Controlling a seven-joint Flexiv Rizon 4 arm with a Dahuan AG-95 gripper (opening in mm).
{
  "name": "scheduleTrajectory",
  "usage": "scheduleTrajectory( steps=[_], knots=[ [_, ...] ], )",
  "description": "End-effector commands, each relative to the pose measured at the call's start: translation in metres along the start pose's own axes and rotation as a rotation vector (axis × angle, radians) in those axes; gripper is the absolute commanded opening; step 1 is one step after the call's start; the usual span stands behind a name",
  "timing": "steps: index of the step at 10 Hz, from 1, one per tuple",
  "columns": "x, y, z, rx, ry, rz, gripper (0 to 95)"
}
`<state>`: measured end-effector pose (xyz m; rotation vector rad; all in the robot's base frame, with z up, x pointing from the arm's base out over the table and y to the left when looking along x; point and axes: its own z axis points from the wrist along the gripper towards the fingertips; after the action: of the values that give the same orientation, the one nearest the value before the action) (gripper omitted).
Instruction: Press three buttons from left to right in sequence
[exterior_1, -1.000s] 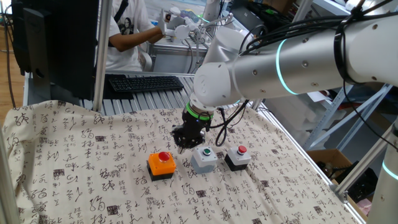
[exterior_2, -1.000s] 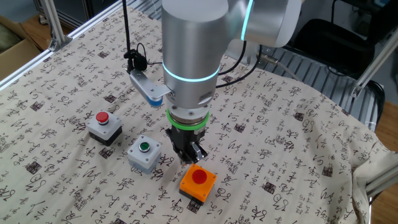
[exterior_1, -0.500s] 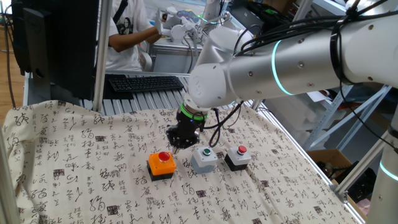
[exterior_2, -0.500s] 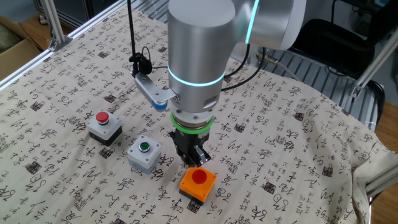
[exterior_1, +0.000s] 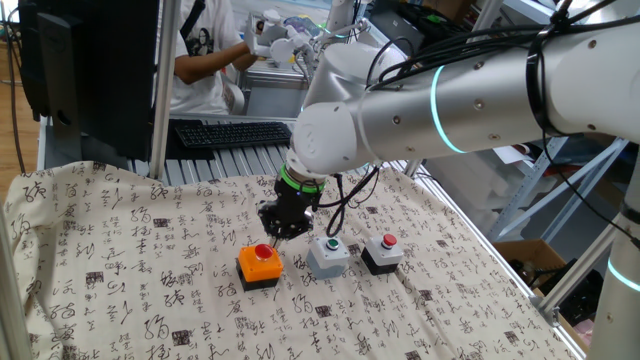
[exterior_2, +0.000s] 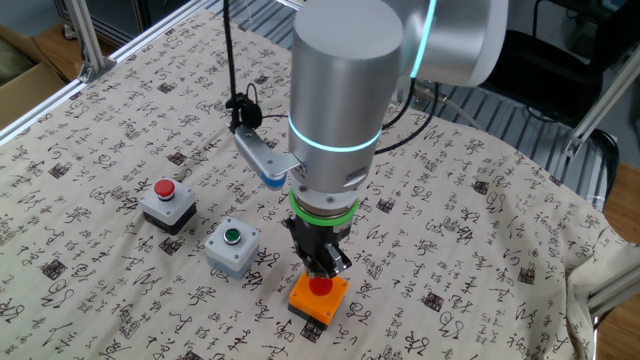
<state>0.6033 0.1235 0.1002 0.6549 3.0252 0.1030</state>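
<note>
Three button boxes stand in a row on the patterned cloth. The orange box (exterior_1: 260, 266) (exterior_2: 320, 298) with a red button (exterior_1: 264, 252) is leftmost in the one fixed view. The light grey box (exterior_1: 328, 256) (exterior_2: 232, 249) with a green button (exterior_2: 232, 236) stands in the middle. The black-based box (exterior_1: 382, 254) (exterior_2: 168, 204) carries a small red button (exterior_2: 165, 189). My gripper (exterior_1: 276, 232) (exterior_2: 326, 268) points straight down, shut, with its tips just beside the orange box's red button. I cannot tell whether they touch it.
A black keyboard (exterior_1: 235, 133) lies beyond the cloth's far edge, and a person (exterior_1: 205, 50) works behind it. A metal post (exterior_1: 165, 90) rises at the back left. A cardboard box (exterior_2: 25, 75) sits off the table corner.
The gripper has moved sideways from between the orange and grey boxes to just beside the orange box's red button. The boxes have not moved.
</note>
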Motion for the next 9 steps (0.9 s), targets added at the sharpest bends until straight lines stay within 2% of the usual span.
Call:
scheduleTrajectory(
  steps=[1,9],
  knots=[
    [0.001,0.002,0.001,0.001,0.0,0.002,0.0],
    [0.003,0.015,0.01,-0.001,-0.006,0.018,0.0]
  ],
)
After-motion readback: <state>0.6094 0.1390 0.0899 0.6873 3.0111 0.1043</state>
